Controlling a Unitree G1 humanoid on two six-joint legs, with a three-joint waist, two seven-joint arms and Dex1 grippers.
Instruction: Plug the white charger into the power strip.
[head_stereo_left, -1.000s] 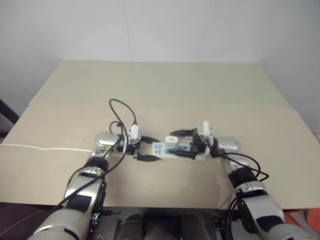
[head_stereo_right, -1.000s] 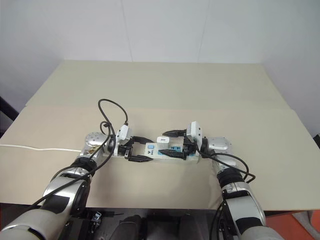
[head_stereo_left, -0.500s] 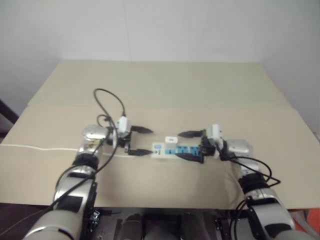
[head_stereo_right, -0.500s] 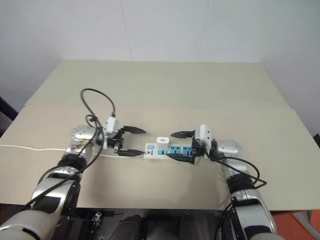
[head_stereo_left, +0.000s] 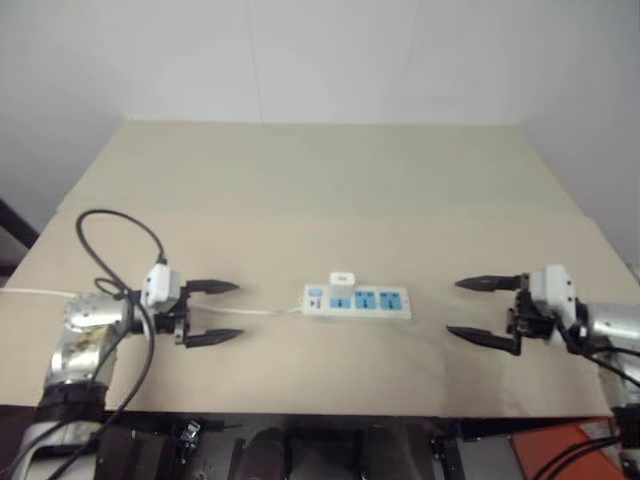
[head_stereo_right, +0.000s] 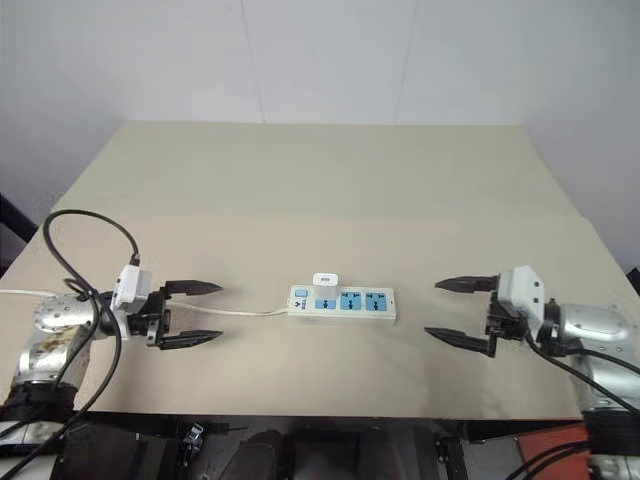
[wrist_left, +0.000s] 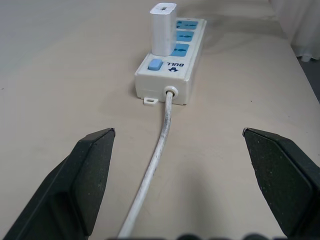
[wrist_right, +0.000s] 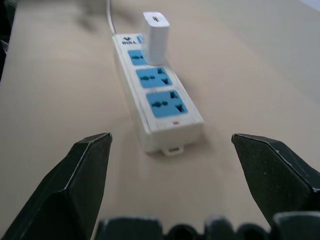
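1. The white charger (wrist_left: 163, 27) is standing upright in the socket face nearest the switch end of the power strip (head_stereo_left: 358, 302), which is lying flat near the middle of the table (head_stereo_left: 330, 170), its cord (wrist_left: 155, 165) trailing toward the robot's left.
2. The left gripper (head_stereo_left: 210, 312) is hovering well to the left of the strip with its fingers spread wide, gripping nothing.
3. The right gripper (head_stereo_left: 487, 312) is hanging well to the right, likewise spread and empty.
4. The plugging is looking done; whether the prongs are sitting fully home is hard to judge from these angles.
5. Nothing appears to be left beyond that check.
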